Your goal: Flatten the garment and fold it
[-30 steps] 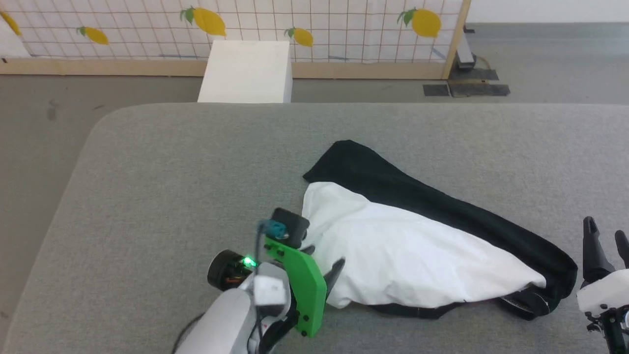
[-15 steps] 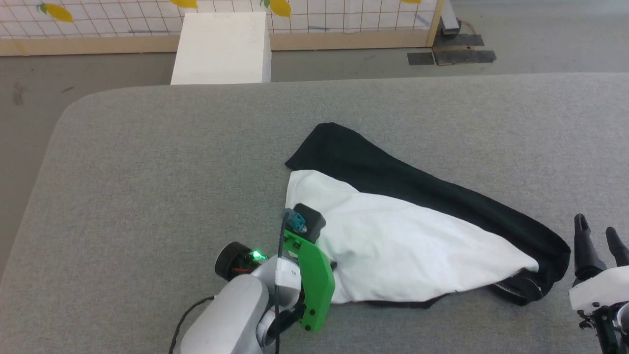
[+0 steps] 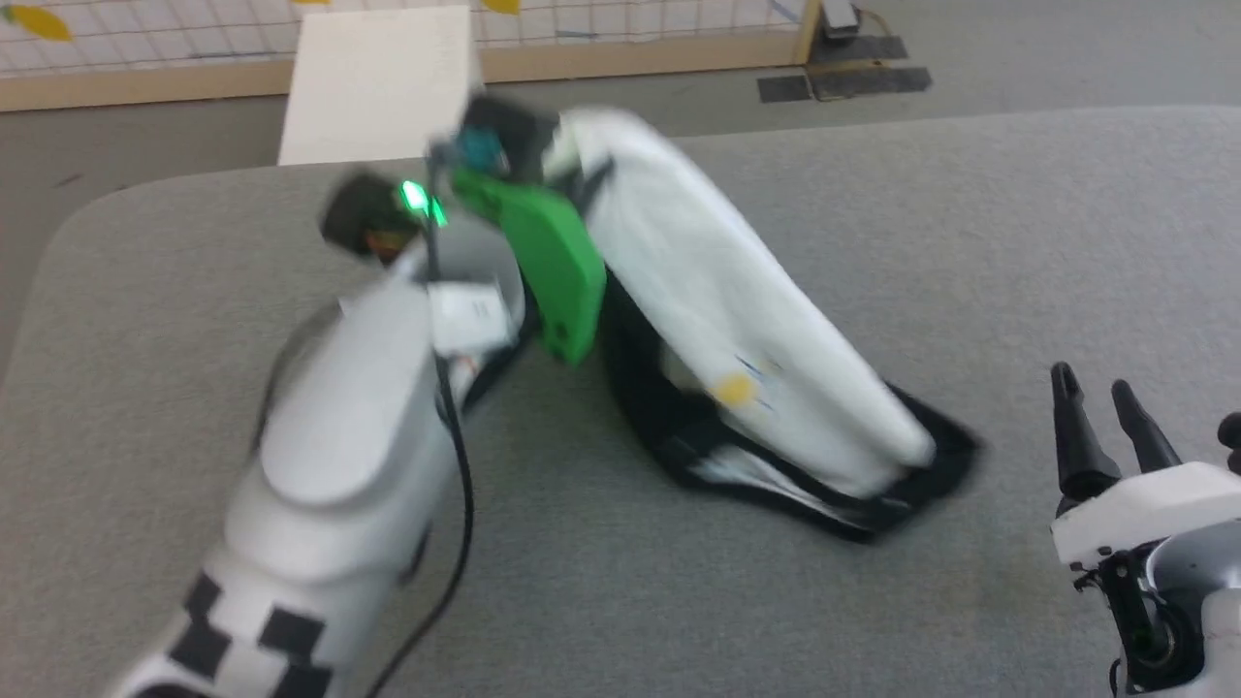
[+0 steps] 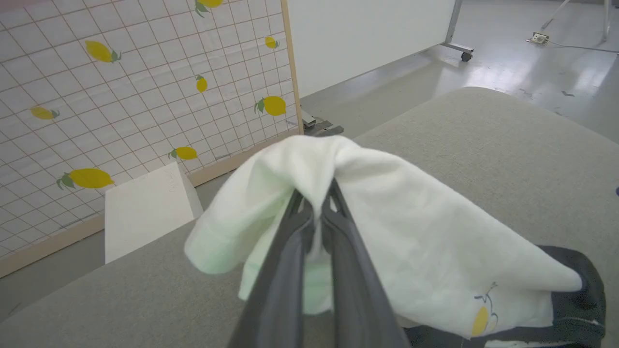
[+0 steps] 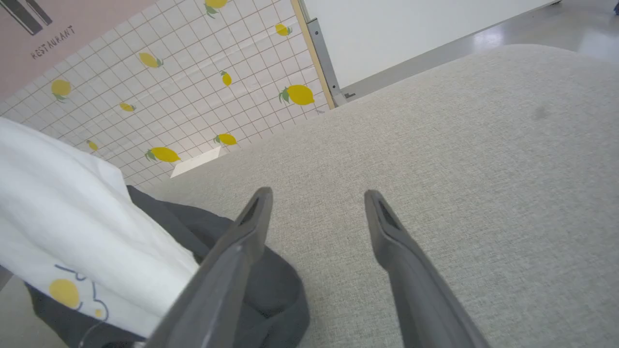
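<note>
Pinches a bunched fold of the soft white T-shirt with black sleeves and black collar trim [image 4: 411, 232] between the two long dark fingers of the left end effector [image 4: 316, 193], fingers pressed together, white cloth spilling over both tips. Holds that fold high above the grey fabric-covered worktop [image 3: 921, 223], toward the top middle in the head view, beside the blurred green plastic bracket [image 3: 543, 252] on the left wrist. Slopes down and to the right from the pinch as a slanted white sheet, lower end resting on the worktop in a heap of black fabric. Carries a small yellow cartoon print [image 3: 734, 390] with thin dark lines low on the white panel, near the black edge.

Hovers at the lower right of the head view: right end effector [image 3: 1093, 383], fingers spread wide with nothing between them, near the black lower end of the T-shirt yet apart from it. Overlaps the dark cloth with one finger in the right wrist view; cannot tell any contact there.

Beyond the worktop's far edge, on the floor: a white box-shaped block [image 3: 373, 87], and behind it a white grid-patterned panel printed with yellow lemons [image 4: 121, 96] on a wooden base.
</note>
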Tool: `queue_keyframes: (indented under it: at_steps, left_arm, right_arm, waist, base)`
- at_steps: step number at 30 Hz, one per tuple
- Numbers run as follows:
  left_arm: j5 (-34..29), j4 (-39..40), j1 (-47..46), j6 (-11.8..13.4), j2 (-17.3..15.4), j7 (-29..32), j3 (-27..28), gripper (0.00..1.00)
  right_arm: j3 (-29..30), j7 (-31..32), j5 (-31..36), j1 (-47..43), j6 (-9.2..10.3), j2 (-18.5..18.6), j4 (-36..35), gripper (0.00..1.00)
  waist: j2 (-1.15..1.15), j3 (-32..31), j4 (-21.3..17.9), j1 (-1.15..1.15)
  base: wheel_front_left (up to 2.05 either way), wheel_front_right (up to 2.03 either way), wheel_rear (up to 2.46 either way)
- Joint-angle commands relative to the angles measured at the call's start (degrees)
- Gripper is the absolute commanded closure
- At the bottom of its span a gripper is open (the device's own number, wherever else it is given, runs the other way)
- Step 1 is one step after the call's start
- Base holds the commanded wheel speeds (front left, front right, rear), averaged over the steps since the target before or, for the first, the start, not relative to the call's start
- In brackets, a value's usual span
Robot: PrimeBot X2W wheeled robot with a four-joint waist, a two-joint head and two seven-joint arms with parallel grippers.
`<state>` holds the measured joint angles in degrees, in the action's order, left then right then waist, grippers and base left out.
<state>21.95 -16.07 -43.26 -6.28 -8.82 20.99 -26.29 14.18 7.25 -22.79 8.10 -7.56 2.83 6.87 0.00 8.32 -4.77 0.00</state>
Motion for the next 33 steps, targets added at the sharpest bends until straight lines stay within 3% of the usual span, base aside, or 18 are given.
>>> queue_keyframes:
  at_steps: [1,6,7,8,14,17,20,22,25,29,33]
  left_arm:
    - [-1.01,-1.38,-3.10,0.29,-0.01,-1.25,0.35,1.00]
    - [-3.12,-12.05,-9.50,-0.35,1.22,-0.96,-3.12,1.00]
    - [-3.20,-14.15,-9.91,-0.49,1.29,-0.60,-3.88,0.69]
    - [-3.13,-16.39,-10.36,-0.64,1.42,-0.68,-4.60,0.00]
    - [-1.46,-22.43,-12.13,-1.03,2.73,-8.35,-6.04,0.00]
    - [0.72,-23.35,-12.34,-0.75,3.18,-14.03,-3.82,0.00]
    - [3.29,-24.31,-11.61,1.06,3.02,-16.30,-0.58,0.00]
    - [4.58,-24.98,-10.91,2.27,2.35,-15.22,0.88,0.00]
    - [6.24,-26.40,-9.33,3.57,1.11,-8.71,1.54,0.00]
    - [9.66,-26.44,-6.84,2.49,0.18,2.87,1.26,0.00]
    - [10.11,-23.79,-5.02,2.98,-0.76,6.65,0.63,0.00]
  right_arm:
    - [-0.23,-0.65,-0.39,0.65,0.08,0.05,0.21,0.00]
    - [-0.80,-1.74,-1.06,0.69,0.08,0.05,1.45,0.00]
    - [-1.04,-1.98,-1.32,0.80,0.08,0.05,1.68,0.00]
    - [-1.33,-2.29,-1.61,0.93,0.08,0.05,1.90,0.00]
    - [-1.77,-3.43,-1.70,1.03,0.08,0.05,3.10,0.00]
    - [-1.77,-3.52,-1.54,0.74,0.08,0.05,3.59,0.00]
    - [-1.96,-3.15,-1.18,0.30,0.08,0.05,3.71,0.00]
    - [-2.15,-2.73,-0.90,0.06,0.08,0.05,3.61,0.00]
    - [-2.30,-2.04,-0.49,-0.34,0.08,0.05,3.21,0.00]
    - [-2.84,-1.09,-0.03,-0.51,0.08,0.05,2.38,0.00]
    - [-3.62,-0.47,-0.31,-0.11,0.08,0.05,1.30,0.00]
  waist:
    - [0.00,4.03,-4.62,0.00]
    - [0.00,7.43,-7.44,0.00]
    - [0.00,7.88,-7.88,0.00]
    - [0.00,8.49,-8.30,0.00]
    - [0.00,9.14,-7.65,0.00]
    - [0.00,7.64,-5.70,0.00]
    - [0.00,6.01,-3.52,0.00]
    - [0.00,5.08,-2.07,0.00]
    - [0.00,3.85,0.17,0.00]
    - [0.00,3.31,1.53,0.00]
    - [0.00,4.35,1.00,0.00]
  base:
    - [0.00,0.00,0.00]
    - [0.00,0.00,0.00]
    - [0.00,0.00,0.00]
    - [0.00,0.00,0.00]
    - [0.00,0.00,0.00]
    - [0.00,0.00,0.00]
    - [0.00,0.00,0.00]
    - [0.00,0.00,0.00]
    - [0.00,0.00,0.00]
    - [0.00,0.00,0.00]
    - [0.00,0.00,0.00]
